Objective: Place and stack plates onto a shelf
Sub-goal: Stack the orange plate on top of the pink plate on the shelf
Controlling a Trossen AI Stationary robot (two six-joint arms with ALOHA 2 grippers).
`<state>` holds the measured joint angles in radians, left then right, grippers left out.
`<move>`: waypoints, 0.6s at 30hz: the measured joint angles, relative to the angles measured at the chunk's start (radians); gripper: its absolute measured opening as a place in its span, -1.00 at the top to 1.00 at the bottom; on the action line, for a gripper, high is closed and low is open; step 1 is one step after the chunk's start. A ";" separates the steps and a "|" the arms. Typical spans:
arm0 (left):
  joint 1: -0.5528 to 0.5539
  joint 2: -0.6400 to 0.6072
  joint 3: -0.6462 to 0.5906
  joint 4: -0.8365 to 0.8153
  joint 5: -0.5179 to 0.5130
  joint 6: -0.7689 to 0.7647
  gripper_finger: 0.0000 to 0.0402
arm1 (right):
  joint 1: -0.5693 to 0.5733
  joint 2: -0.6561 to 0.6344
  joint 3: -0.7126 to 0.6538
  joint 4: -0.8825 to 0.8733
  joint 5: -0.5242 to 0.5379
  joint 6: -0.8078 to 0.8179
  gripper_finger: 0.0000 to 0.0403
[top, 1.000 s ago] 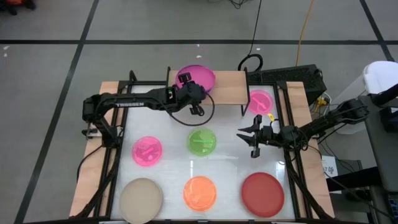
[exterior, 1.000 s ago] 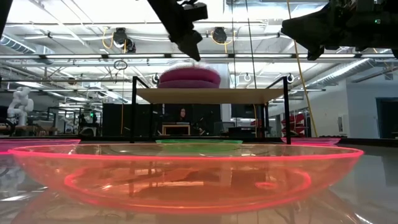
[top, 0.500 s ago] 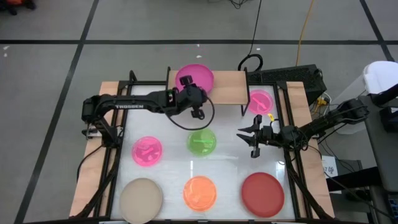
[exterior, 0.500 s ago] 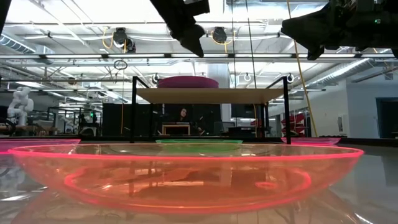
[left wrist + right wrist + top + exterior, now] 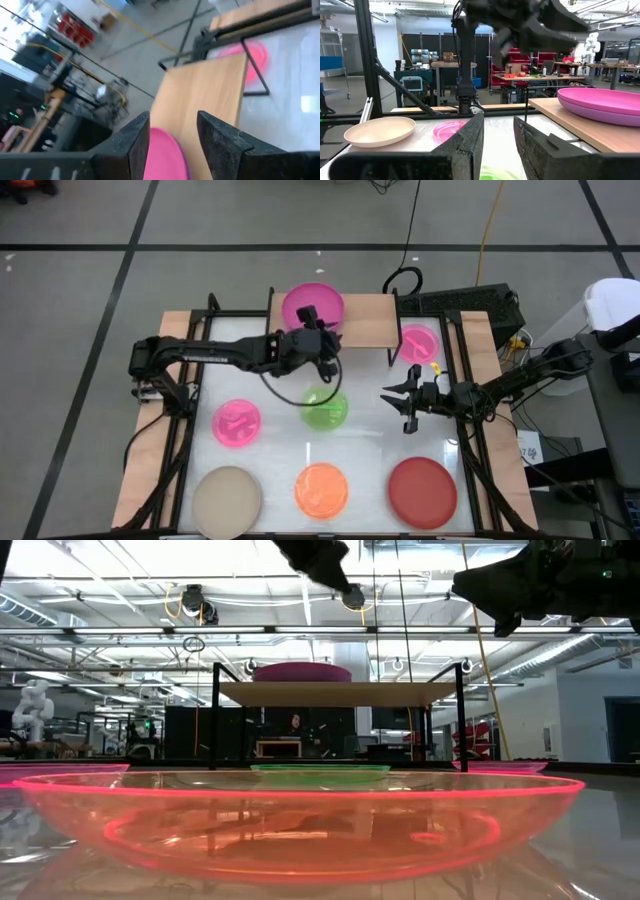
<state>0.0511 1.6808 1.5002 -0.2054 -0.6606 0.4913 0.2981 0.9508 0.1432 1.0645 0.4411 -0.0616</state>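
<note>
Shelf [image 5: 362,322] spans the table's far edge, long axis left-right, magenta plate [image 5: 312,305] lying flat at its left end. Left gripper [image 5: 321,366], fingers apart, hangs empty beside it; right gripper [image 5: 397,399] waits spread near the right edge.

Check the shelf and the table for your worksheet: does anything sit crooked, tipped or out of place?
Nothing stands out. The magenta plate stack lies flat on the shelf. The other plates lie level and apart on the table. The left claw hangs open near the shelf, holding nothing.
</note>
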 joint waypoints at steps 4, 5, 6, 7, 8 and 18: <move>-0.027 -0.059 0.002 0.036 -0.033 0.020 0.15 | 0.000 0.000 0.000 0.004 0.000 -0.003 0.56; -0.032 -0.075 0.002 0.032 -0.033 0.013 0.15 | 0.000 0.000 0.000 0.006 0.000 -0.006 0.56; -0.036 -0.091 0.002 0.009 -0.033 0.001 0.15 | 0.000 0.000 0.000 0.006 0.000 -0.007 0.56; -0.040 -0.105 0.002 -0.016 -0.033 -0.015 0.15 | 0.000 0.000 0.000 0.006 0.000 -0.005 0.56; -0.041 -0.117 0.002 -0.035 -0.033 -0.036 0.15 | 0.000 0.000 0.000 0.006 0.000 -0.003 0.56; -0.052 -0.306 -0.141 -0.120 -0.009 -0.185 0.15 | 0.000 0.000 0.000 0.007 0.000 -0.003 0.56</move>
<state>-0.0011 1.3749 1.3595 -0.3258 -0.6697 0.3059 0.2981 0.9512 0.1432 1.0718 0.4409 -0.0643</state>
